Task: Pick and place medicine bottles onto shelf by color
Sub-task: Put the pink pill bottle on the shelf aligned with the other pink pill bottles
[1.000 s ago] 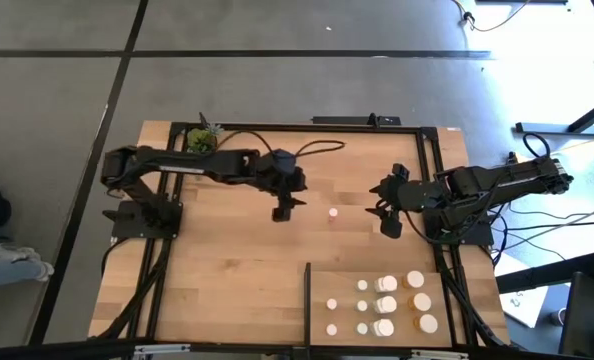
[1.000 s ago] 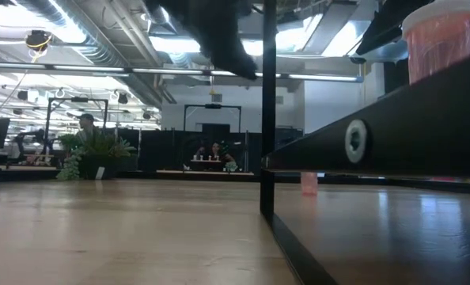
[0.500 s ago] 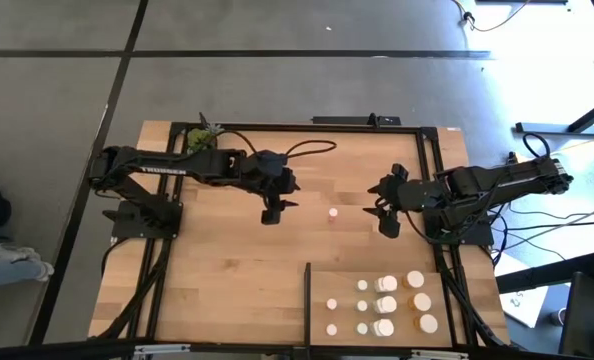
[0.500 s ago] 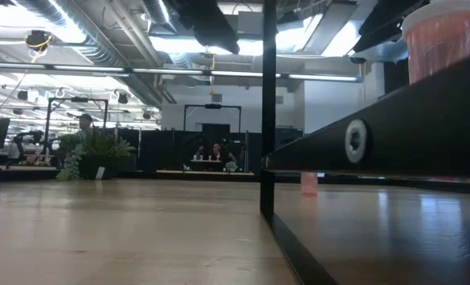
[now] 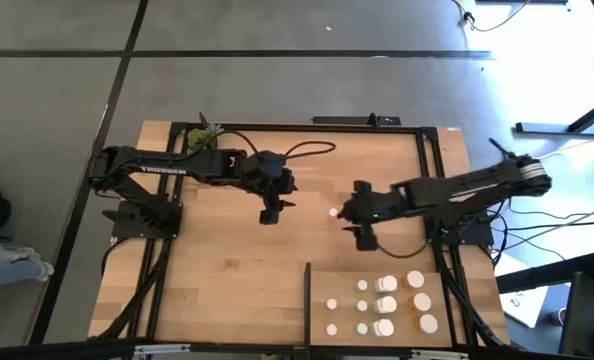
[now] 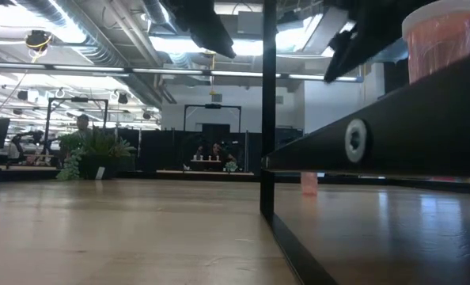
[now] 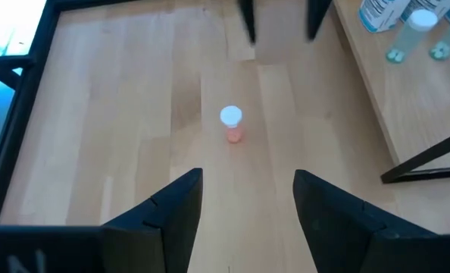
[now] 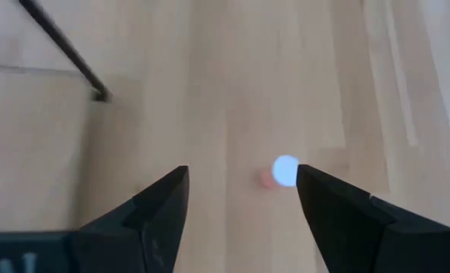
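Observation:
One small orange-amber bottle with a white cap [image 5: 332,211] stands alone on its base on the tabletop; it also shows in the left wrist view [image 7: 231,123], the right wrist view [image 8: 281,172] and the low view [image 6: 308,183]. My right gripper [image 5: 354,228] is open just right of it, above the table; in its wrist view [image 8: 240,199] the bottle lies ahead, close to one finger. My left gripper [image 5: 270,213] is open and empty to the bottle's left [image 7: 248,199]. The shelf [image 5: 342,285] at the near right holds several white and orange bottles [image 5: 387,300].
The shelf's black strip [image 5: 308,300] runs along its left side and stands as a post in the low view [image 6: 268,111]. A small green potted plant [image 5: 203,138] sits at the far left corner. Bare wood lies between the two arms and near the left edge.
My right gripper has swung toward the table's left, to just beside the lone bottle, staying open. My left gripper has drawn back a little toward the table's left. The bottle has stayed where it was.

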